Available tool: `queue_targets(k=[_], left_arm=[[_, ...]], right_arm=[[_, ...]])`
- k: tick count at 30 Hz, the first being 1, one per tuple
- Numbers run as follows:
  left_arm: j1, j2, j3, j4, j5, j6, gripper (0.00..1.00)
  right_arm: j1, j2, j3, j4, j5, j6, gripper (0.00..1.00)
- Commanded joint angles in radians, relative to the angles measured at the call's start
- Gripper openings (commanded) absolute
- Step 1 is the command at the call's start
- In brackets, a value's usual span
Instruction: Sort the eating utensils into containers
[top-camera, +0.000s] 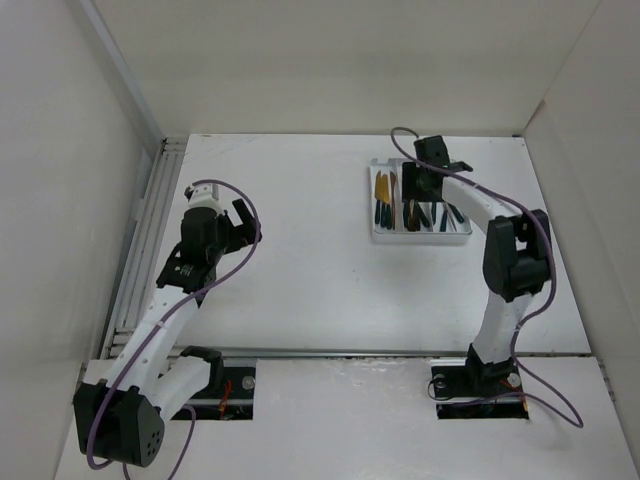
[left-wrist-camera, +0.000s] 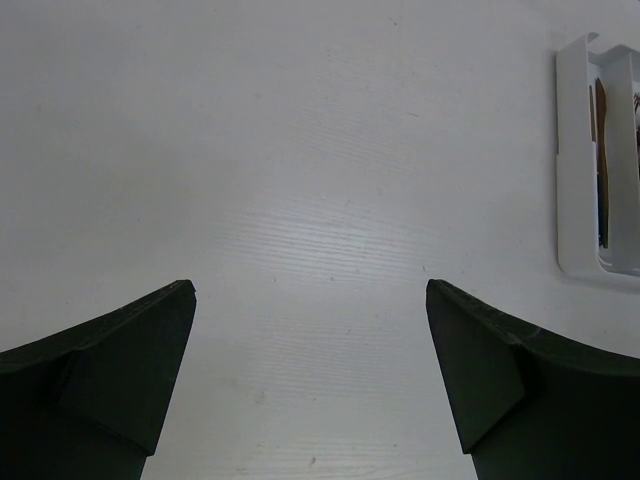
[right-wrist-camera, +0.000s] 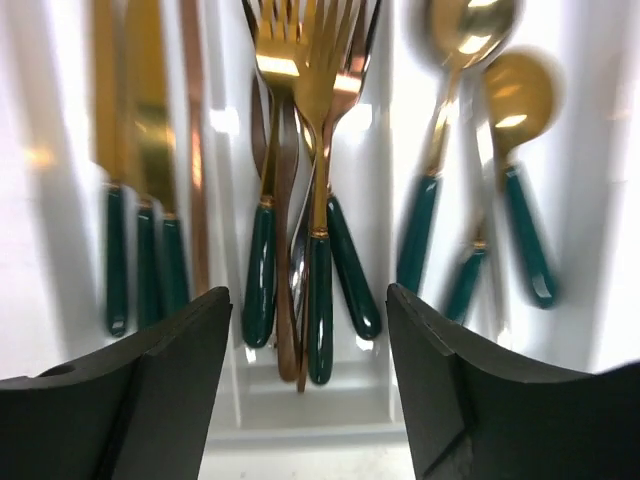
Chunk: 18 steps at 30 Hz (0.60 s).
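**A:** Overhead view first. Where are the utensils?

**B:** They are in the white cutlery tray (top-camera: 420, 240), which sits on the worktop (top-camera: 320, 300) toward the far right. Dark handles and gold heads show in its compartments. From up here I can't tell the types apart.

**A:** And the arms?

**B:** The right end effector (top-camera: 413, 188) hangs directly over the tray, about its middle. The left end effector (top-camera: 217, 205) is well apart from it, over the left part of the worktop.

**A:** The left wrist view?

**B:** The left end effector (left-wrist-camera: 308, 300) has its fingers spread as wide as they go. It holds nothing, and only white worktop shows between them. The tray shows at the right edge, with a gold-headed, dark-handled utensil (left-wrist-camera: 598, 140) lying lengthwise in the compartment nearest this camera.

**A:** The right wrist view?

**B:** The right end effector (right-wrist-camera: 307, 300) has its jaws partly apart and grips nothing. The gap between them lines up with the middle compartment. Knives (right-wrist-camera: 140, 150) lie in the left one. Forks (right-wrist-camera: 310, 120) overlap in the middle, one of them copper-toned. Spoons (right-wrist-camera: 470, 60) are in the right one and look blurred. All the green handles point toward the camera.
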Motion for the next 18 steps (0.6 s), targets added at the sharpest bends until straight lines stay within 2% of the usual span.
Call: queue_targets(k=[1,4,6,8,12,14,15,16,18], left_arm=[[0.005,-0.022,-0.003,0.031,0.010,-0.010,1.00],[0.005,-0.033,-0.013,0.031,0.010,-0.019,1.00],[0.005,-0.044,-0.023,0.031,0.010,-0.019,1.00],[0.005,-0.053,-0.033,0.040,0.010,-0.019,1.00],[0.005,-0.090,-0.080,0.049,-0.001,-0.019,1.00],[0.005,-0.099,-0.099,0.058,-0.001,-0.019,1.00],[0.005,-0.111,-0.108,0.058,-0.001,-0.019,1.00],[0.005,-0.125,-0.128,0.058,-0.001,-0.019,1.00],[0.005,-0.137,-0.144,0.069,-0.001,-0.019,1.00]], right_arm=[[-0.014,-0.179,0.095,0.000,0.041,-0.004,0.70],[-0.054,-0.259,0.140,-0.047,0.066,-0.004,0.73],[-0.112,-0.293,0.150,-0.075,0.119,0.009,0.81],[-0.167,-0.356,0.134,-0.099,0.155,0.034,0.84],[-0.372,-0.494,0.025,-0.099,0.182,0.085,0.90],[-0.445,-0.587,-0.058,-0.086,0.197,0.132,0.91],[-0.475,-0.619,-0.089,-0.069,0.214,0.151,0.97],[-0.530,-0.650,-0.145,-0.069,0.252,0.169,0.98],[-0.564,-0.734,-0.198,-0.043,0.297,0.212,1.00]])
